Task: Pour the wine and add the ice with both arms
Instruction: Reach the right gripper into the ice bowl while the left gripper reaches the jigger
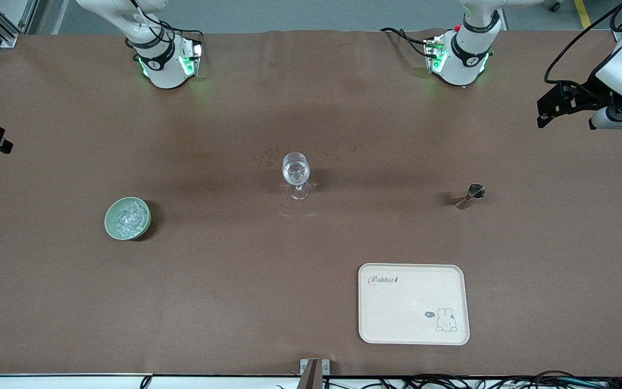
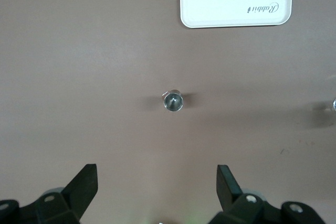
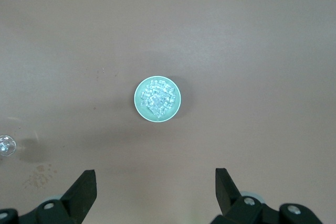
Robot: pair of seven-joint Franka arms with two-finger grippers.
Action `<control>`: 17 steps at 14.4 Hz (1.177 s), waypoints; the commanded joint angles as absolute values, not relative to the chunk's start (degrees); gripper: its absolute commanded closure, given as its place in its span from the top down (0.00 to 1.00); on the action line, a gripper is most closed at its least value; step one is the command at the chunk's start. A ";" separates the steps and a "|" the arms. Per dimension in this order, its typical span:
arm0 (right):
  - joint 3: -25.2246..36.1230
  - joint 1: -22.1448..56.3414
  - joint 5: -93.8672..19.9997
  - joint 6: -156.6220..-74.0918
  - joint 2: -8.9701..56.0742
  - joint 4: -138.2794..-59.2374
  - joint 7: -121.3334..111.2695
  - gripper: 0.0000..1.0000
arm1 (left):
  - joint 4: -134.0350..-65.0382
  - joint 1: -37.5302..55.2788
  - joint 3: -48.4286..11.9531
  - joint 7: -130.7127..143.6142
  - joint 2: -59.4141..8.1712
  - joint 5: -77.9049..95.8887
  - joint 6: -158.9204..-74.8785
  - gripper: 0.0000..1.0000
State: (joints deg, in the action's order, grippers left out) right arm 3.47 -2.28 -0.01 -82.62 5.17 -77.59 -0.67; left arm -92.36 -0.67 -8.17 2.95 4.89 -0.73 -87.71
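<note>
Glassy ice (image 3: 157, 98), chunks indistinct in bowl (image 3: 140, 106)

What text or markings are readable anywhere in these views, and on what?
"Rabbit": script logo on the cream tray, in one corner; also seen in the left wrist view.
Small speech bubble beside the tray's rabbit drawing: too small to read.
Marks on the arm bases: unreadable.
Nothing else carries text.

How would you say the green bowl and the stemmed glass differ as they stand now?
The green bowl is low, wide and opaque; the stemmed glass is tall, narrow and clear. The bowl is heaped with ice; none is visible in the glass. The bowl sits toward the right arm's end, the glass mid-table. Both stand upright, untouched.
</note>
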 commanded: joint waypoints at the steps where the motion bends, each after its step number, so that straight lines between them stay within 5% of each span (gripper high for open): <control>1: 2.90 -2.90 -0.62 -82.88 4.66 -78.40 0.00 1.00 | -93.34 -0.97 -8.00 3.17 5.89 0.00 -88.16 1.00; 10: 2.99 -2.11 -0.62 -84.10 4.66 -82.78 0.00 1.00 | -88.24 -10.19 -7.82 3.42 -1.30 -0.17 -88.59 1.00; 17: 2.81 -1.58 -0.88 -108.85 4.83 -107.19 -0.09 1.00 | -88.07 -19.77 -7.91 13.00 -14.49 9.40 -89.38 1.00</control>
State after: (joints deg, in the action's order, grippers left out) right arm 2.97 -1.72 -0.04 -102.44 6.83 -98.98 -0.66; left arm -90.00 -19.40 -7.44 9.86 -10.82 7.66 -89.66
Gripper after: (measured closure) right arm 0.000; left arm 0.000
